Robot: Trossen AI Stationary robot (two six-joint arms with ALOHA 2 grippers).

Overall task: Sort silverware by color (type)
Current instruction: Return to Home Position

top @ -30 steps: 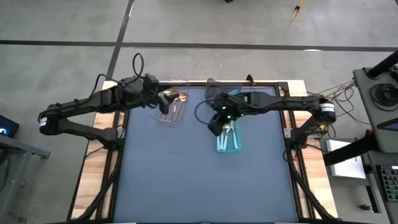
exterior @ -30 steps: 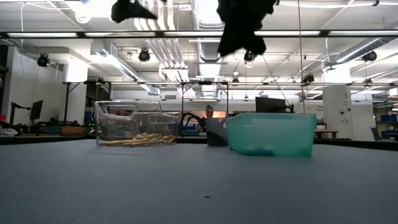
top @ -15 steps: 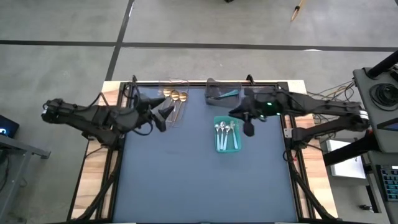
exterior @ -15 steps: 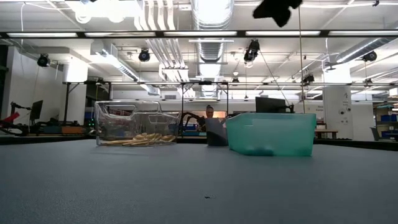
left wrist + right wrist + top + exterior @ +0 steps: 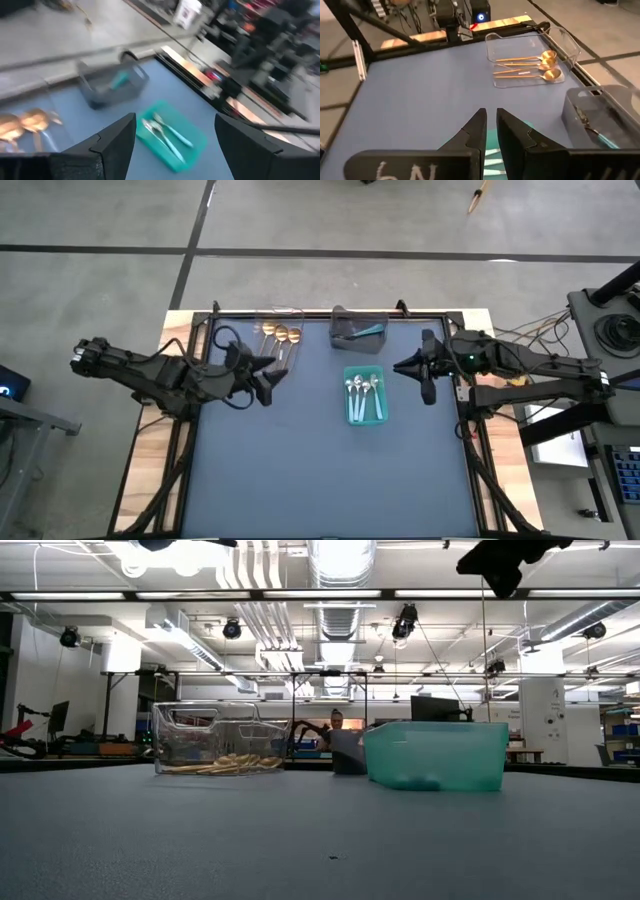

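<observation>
Gold spoons (image 5: 281,336) lie in the clear bin (image 5: 262,350) at the far left. Silver spoons with light-blue handles (image 5: 364,392) lie in the teal bin (image 5: 351,418) at mid-table. A teal-handled spoon (image 5: 369,331) lies in the grey bin (image 5: 345,337) at the far edge. My left gripper (image 5: 270,376) hangs open above the table, near of the clear bin, with nothing between its fingers. My right gripper (image 5: 428,387) hangs shut and empty to the right of the teal bin, high above the table.
The blue mat (image 5: 320,470) stretches bare toward the near edge. A black frame (image 5: 470,450) runs around the table. In the low view the clear bin (image 5: 220,740), grey bin (image 5: 347,752) and teal bin (image 5: 435,755) stand in a row. A person (image 5: 336,720) shows far behind them.
My right gripper has drawn back from above the teal bin toward the table's right edge and now stands clear of it. My left gripper has swung away from over the clear bin toward the near edge. The spoons and bins have stayed in place.
</observation>
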